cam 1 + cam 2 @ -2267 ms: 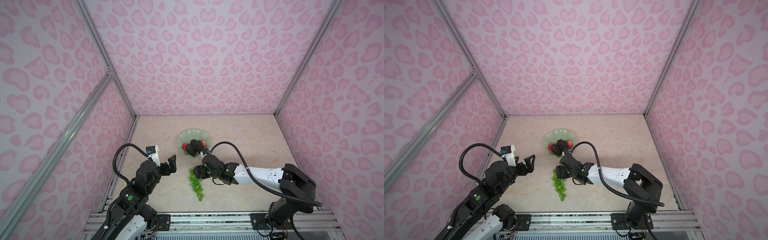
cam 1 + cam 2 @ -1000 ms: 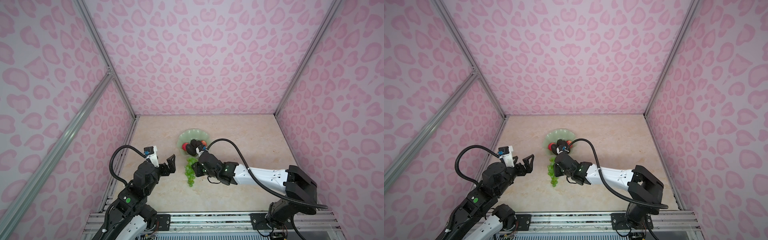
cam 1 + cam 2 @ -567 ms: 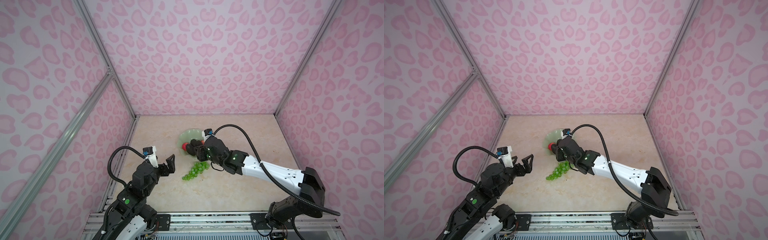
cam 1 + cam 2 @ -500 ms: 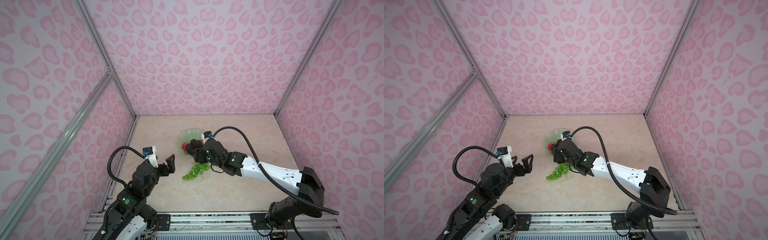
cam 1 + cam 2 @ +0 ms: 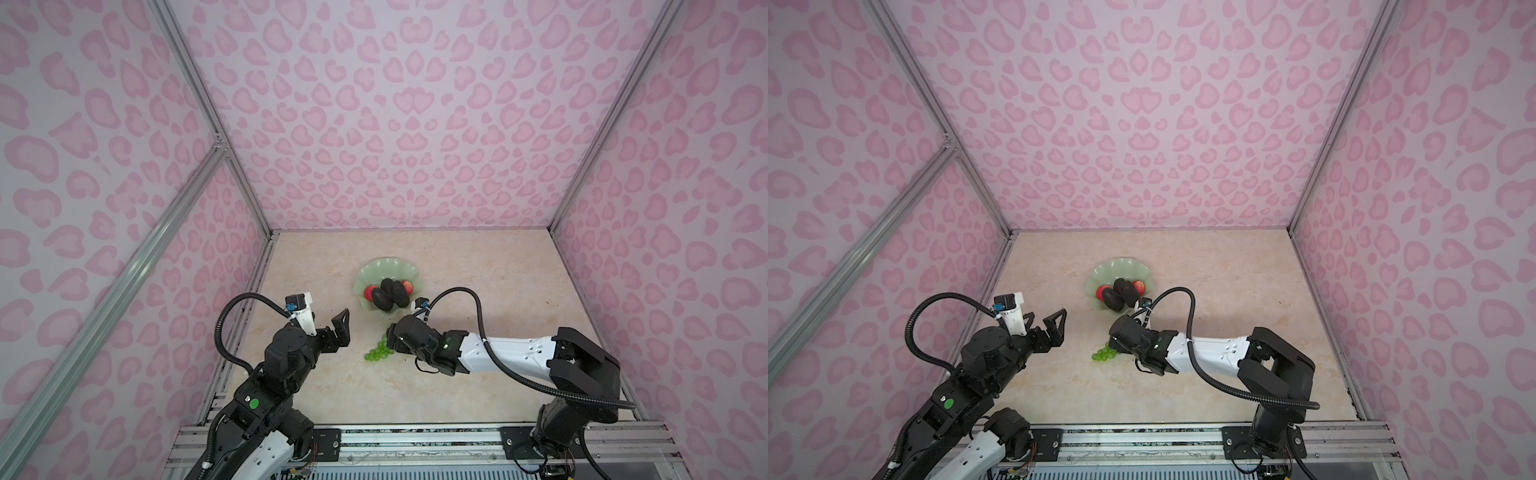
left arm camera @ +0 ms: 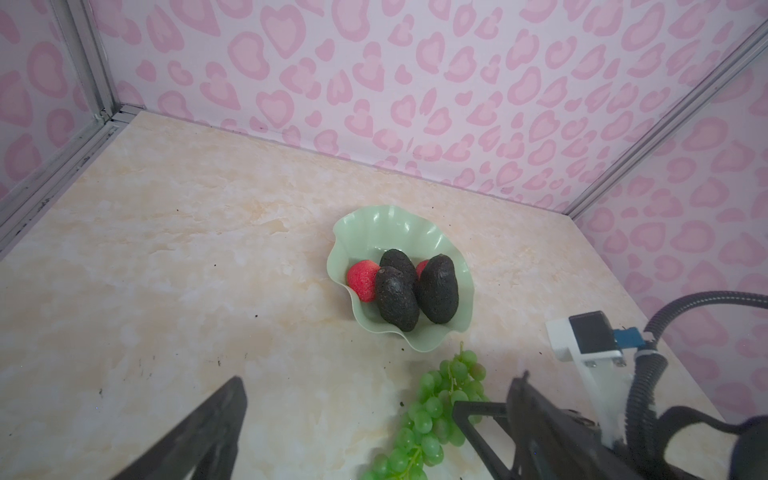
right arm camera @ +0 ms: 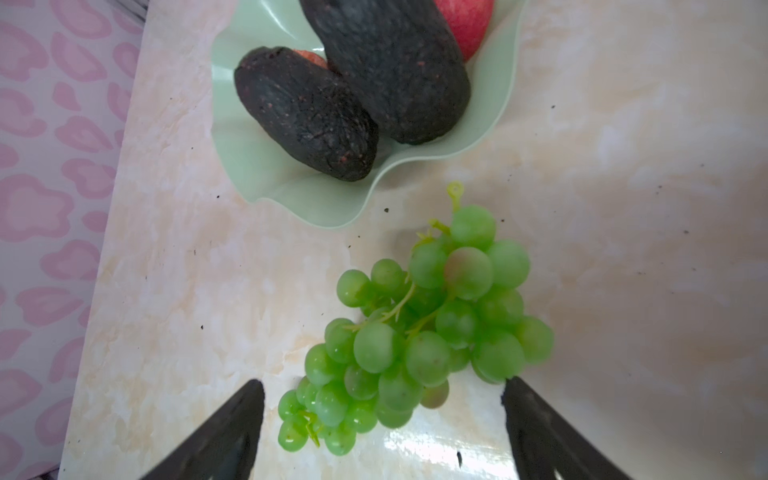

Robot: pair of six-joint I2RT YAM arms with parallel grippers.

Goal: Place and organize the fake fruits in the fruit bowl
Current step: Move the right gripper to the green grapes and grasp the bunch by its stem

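The pale green fruit bowl (image 5: 386,266) (image 5: 1121,266) holds three dark bumpy oval fruits (image 6: 397,299) and two red round ones (image 6: 362,280). A bunch of green grapes (image 5: 378,353) (image 7: 419,332) lies on the table just outside the bowl's near rim (image 7: 266,166), stem end toward the bowl. My right gripper (image 7: 383,382) hovers open over the bunch, a finger on each side, not touching it. My left gripper (image 5: 1044,318) (image 6: 349,395) stands open and empty to the left of the grapes (image 6: 432,407).
Pink patterned walls close in the marble table on three sides, with aluminium posts at the corners. The right arm's black cable (image 5: 478,316) loops up over its wrist near the bowl. A metal rail (image 5: 415,436) runs along the near edge.
My right gripper carried the grapes toward the bowl, then opened. The bunch now lies on the table before the bowl, and the right arm is back over the grapes. The left arm barely moved.
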